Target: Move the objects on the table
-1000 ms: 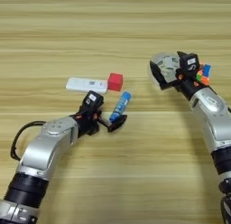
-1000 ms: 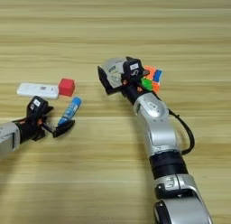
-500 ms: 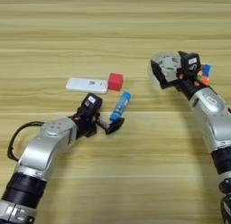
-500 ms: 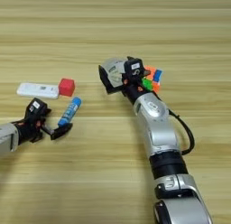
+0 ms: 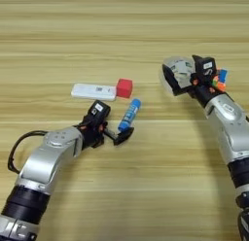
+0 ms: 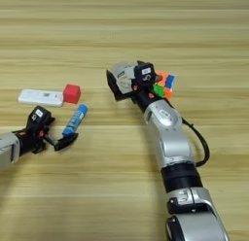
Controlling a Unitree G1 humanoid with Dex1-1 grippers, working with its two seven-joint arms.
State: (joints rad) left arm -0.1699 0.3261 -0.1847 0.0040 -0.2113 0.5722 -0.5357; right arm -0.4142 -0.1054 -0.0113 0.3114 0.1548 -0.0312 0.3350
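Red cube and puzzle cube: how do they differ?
The red cube is one plain colour; the multicoloured puzzle cube shows orange, green and blue squares. The red cube touches the white box's end; the puzzle cube sits behind the right gripper. Both rest on the wooden table.

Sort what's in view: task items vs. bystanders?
Task items: white box, red cube, glue stick by the left gripper, tape roll at the right gripper, puzzle cube.
Bystanders: only the table and a black cable.
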